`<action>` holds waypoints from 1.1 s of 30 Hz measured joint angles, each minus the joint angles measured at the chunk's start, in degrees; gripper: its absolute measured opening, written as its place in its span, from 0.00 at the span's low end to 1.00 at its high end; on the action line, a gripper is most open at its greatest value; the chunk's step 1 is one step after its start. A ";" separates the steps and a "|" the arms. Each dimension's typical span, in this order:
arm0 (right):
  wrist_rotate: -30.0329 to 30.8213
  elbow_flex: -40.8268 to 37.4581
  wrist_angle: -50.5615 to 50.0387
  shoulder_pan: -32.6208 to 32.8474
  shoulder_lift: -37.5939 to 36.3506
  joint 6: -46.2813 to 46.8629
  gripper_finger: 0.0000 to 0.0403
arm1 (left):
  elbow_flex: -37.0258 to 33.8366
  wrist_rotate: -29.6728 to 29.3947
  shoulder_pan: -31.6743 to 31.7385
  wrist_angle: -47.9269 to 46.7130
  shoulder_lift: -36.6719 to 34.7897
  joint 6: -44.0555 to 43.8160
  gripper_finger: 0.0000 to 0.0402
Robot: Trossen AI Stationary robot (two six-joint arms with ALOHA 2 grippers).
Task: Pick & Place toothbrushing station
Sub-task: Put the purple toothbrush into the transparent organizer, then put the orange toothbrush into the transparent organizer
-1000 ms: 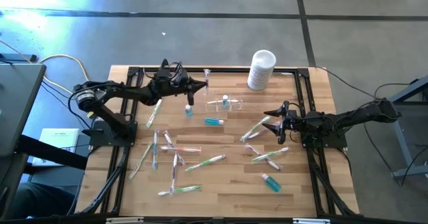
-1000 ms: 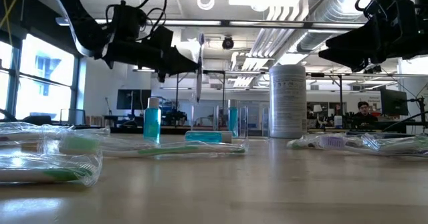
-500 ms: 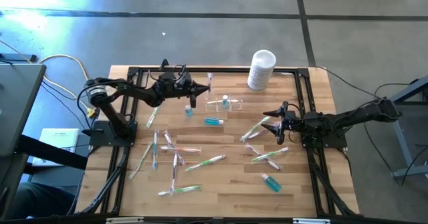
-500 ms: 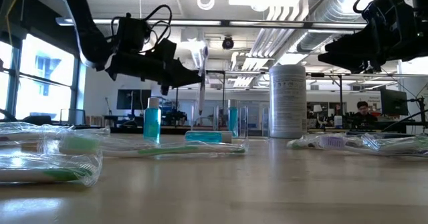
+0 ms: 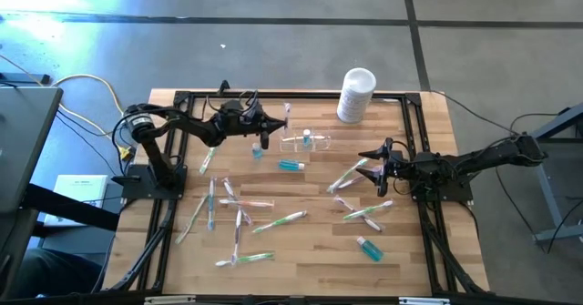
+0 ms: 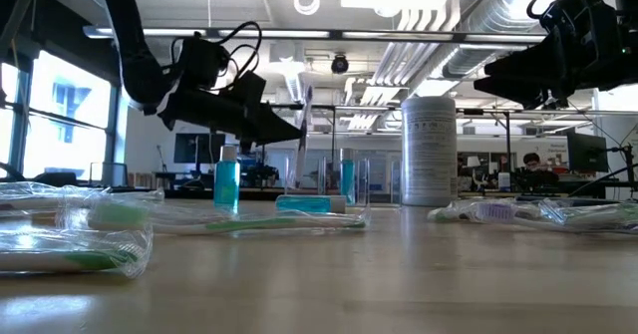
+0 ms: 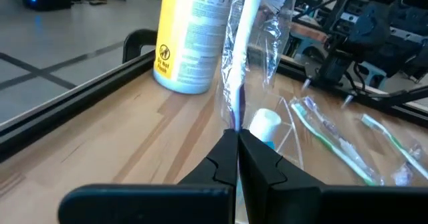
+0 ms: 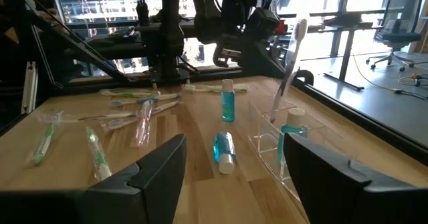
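Observation:
The clear toothbrushing station (image 5: 293,144) stands on the table at the far middle, with a small blue bottle (image 8: 292,129) in one compartment. It also shows in the right wrist view (image 8: 271,147). My left gripper (image 5: 278,123) hangs just left of it, shut on a toothbrush in a clear wrapper (image 6: 302,135) that stands upright, head up. The toothbrush's lower end (image 8: 273,119) is at the holder's top. My right gripper (image 5: 369,164) is open and empty, right of the holder, above some wrapped toothbrushes. My left gripper pinches the wrapped toothbrush's handle (image 7: 233,120) between its two shut fingers, about midway along it. The fingers come level from the table's left and lie across it. The toothbrush stands nearly upright, its lower end down in the clear holder; whether it touches there I cannot tell.
A white cylindrical container (image 5: 355,95) stands at the far edge, right of the holder. Several wrapped toothbrushes (image 5: 239,216) lie across the table's middle and near part. Small blue bottles lie near the holder (image 5: 291,166) and at the near right (image 5: 369,248); another stands (image 5: 258,149).
My left gripper has gone down and a little toward the table's right, toward the clear holder, staying shut on the toothbrush. The toothbrush has come down upright, and its lower end has reached the holder's top.

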 joint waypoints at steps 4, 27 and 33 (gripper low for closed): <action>0.00 0.00 0.00 0.00 0.00 0.00 0.60 | 0.00 -0.13 0.00 -0.75 0.50 0.11 0.01; 0.00 -0.02 0.00 0.00 0.02 -0.02 0.60 | 0.35 -1.51 0.00 -3.71 0.50 0.01 0.41; 0.00 -0.02 0.00 0.00 0.02 -0.02 0.60 | 1.60 0.66 0.00 -3.67 0.37 2.76 0.45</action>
